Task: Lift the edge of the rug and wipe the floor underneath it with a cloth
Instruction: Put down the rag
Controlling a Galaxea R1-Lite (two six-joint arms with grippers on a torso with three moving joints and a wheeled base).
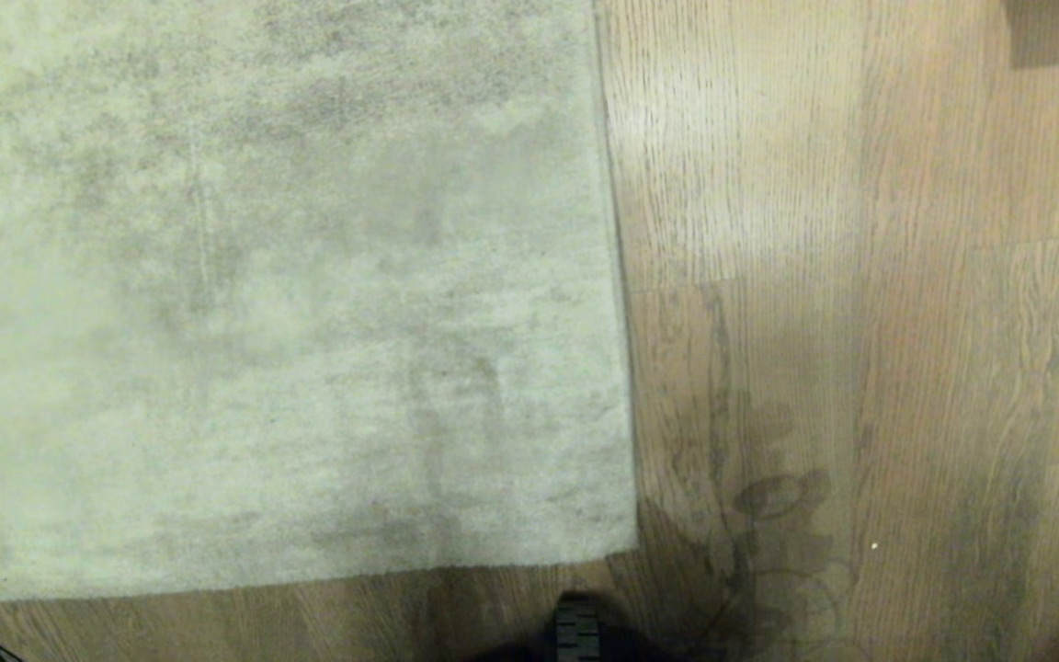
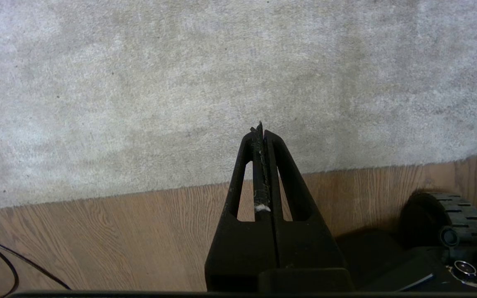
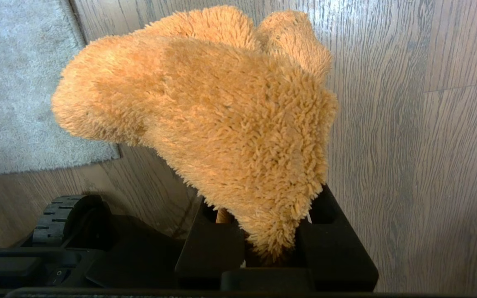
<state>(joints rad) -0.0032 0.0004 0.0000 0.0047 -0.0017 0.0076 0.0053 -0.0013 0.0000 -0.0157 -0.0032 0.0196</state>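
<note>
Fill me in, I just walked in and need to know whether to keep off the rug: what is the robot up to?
The robot faces a corner of the rug, which lies flat on the wood floor; its edge is not yet lifted. The right gripper is shut on a fuzzy orange cloth, held above the floor beside the rug. The left gripper is shut and empty, hanging over the rug's near hem. No wiping is under way.
</note>
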